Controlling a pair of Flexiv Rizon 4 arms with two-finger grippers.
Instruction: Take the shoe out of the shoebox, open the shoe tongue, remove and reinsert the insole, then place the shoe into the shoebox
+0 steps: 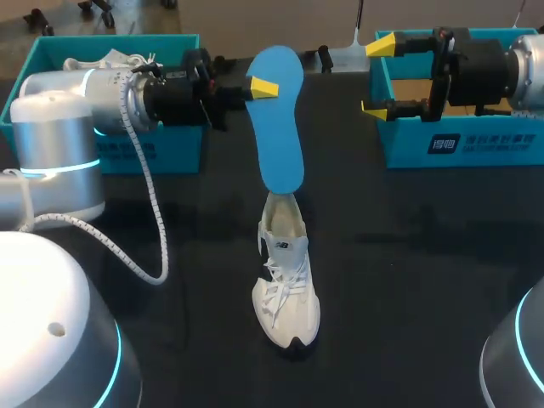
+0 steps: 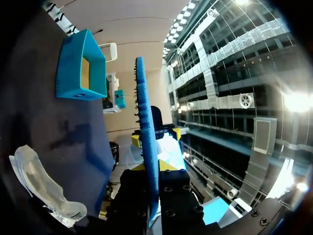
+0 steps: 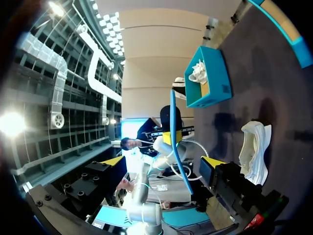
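Your left gripper (image 1: pixel 257 87) has its jaws closed on the blue insole (image 1: pixel 280 119), one yellow-tipped finger pressed to each flat face near the insole's far end. The insole is held roughly level in that grip, broad end far and narrow end near. From overhead its near end overlaps the heel opening of the white sneaker (image 1: pixel 286 293); you cannot tell whether the two touch.

The sneaker stands upright on its sole in the middle of the black table (image 1: pixel 408 255). Its toe points to the near edge, and its laces are loose over the tongue.

Your right gripper (image 1: pixel 380 76) has its jaws spread wide with nothing between them. It sits well to the right of the insole, over the left end of the right shoebox (image 1: pixel 476 144), and its fingers point left towards the insole.

The right shoebox is teal and sits at the table's far right. A matching left shoebox (image 1: pixel 144 144) sits at the far left, behind your left arm. A second white shoe (image 1: pixel 110 59) lies inside it.
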